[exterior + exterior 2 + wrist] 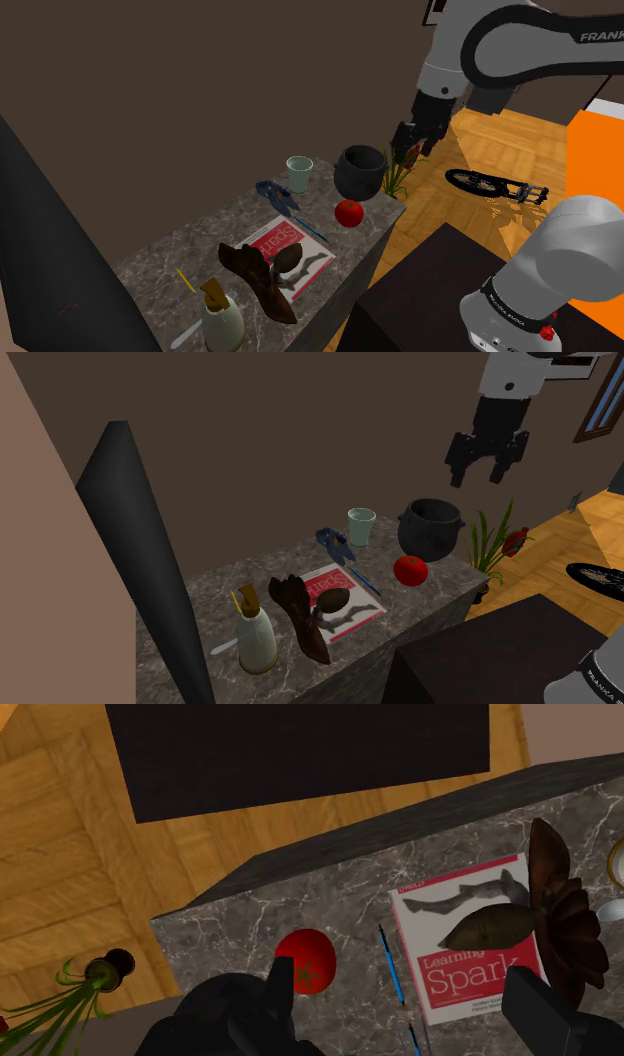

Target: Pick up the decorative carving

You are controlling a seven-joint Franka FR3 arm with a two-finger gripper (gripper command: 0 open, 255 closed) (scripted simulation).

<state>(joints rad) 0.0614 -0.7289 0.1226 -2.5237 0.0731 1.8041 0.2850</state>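
The decorative carving [258, 280] is a dark brown, ridged piece lying on the marble tabletop [190, 240], next to a red and white book [292, 250]. It appears again in the second exterior view [301, 616] and in the wrist view [566, 919]. My gripper [415, 140] hangs open in the air above the red tomato, far from the carving. From the second exterior view the gripper [487, 460] is well above the table. In the wrist view the fingers [283, 996] stand wide apart with nothing between them.
A red tomato [305, 961] and a blue pen [392, 966] lie below the hand. A brown oval thing [490, 926] rests on the book [470, 944]. A pale cup [299, 173], a white bottle [222, 322] and a floor plant [492, 542] are nearby.
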